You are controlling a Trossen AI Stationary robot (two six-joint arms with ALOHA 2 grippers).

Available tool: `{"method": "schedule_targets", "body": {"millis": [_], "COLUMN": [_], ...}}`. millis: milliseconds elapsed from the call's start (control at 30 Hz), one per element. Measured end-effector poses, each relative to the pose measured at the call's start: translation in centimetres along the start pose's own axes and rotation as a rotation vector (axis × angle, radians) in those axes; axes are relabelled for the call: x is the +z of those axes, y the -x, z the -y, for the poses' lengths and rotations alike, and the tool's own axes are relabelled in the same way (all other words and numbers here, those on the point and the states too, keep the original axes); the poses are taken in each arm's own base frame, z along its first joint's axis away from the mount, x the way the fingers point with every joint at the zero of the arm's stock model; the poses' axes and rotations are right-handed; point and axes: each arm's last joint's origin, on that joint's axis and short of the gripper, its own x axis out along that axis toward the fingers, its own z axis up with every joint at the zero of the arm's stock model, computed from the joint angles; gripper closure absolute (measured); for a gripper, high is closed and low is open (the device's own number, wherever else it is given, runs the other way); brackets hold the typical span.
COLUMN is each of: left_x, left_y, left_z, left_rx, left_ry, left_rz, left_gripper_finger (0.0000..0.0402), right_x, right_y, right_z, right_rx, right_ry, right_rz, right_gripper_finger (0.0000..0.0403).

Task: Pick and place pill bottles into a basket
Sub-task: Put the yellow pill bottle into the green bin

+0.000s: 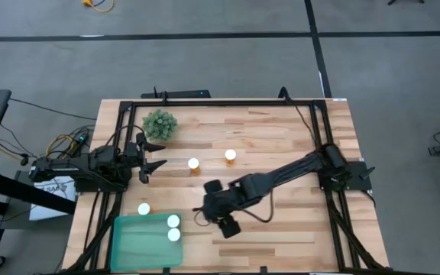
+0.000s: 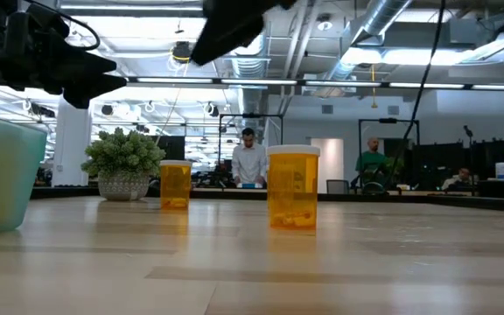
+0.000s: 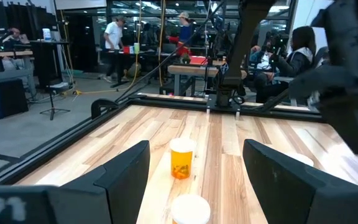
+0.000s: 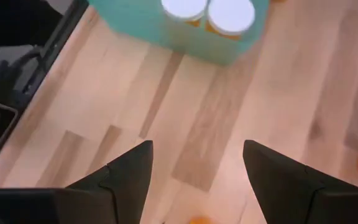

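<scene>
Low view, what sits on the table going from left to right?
Translucent teal-green plastic basket → small bushy green plant in a pale pot → amber pill bottle, farther back → larger-looking amber pill bottle with a white cap, nearer the camera.

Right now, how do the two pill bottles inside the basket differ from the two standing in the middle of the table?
The two bottles in the basket touch each other in a corner of the teal basket. The two middle bottles stand apart on bare wood near the plant. All four are upright, amber, with white caps.
</scene>
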Motion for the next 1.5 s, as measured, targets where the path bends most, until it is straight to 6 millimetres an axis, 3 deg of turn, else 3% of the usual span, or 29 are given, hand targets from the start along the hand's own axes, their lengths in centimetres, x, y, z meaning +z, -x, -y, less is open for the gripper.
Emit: {"method": "schedule_targets", "body": {"millis": [300,700,1067,1500], "left_x": [0.0,0.0,0.0,0.0], "left_y": [0.0,0.0,0.0,0.0], "left_z": [0.0,0.0,0.0,0.0], "left_rx": [0.000,0.000,0.000,0.000], "left_ry": [-0.002,0.000,-0.005,-0.005], "left_rz": [0.000,0.001,0.001,0.001], "left_gripper_finger": [0.0153,0.0153,0.0153,0.0153], "right_x": [-5.2,-12.1,-12.2,-11.6], "right_y": [1.7,-0.1,-0.4,-0.3], "right_z": [-0.6,-1.0,-2.3,-1.8], "right_rx": [-0.102,-0.209,-0.179,-0.050], "right_ry": [-0.132,-0.305,-0.334,-0.381], "right_rz": [0.082,0.175,0.238,0.304], "right_gripper_finger": [0.0158,0.0158,0.0158,0.0158]}}
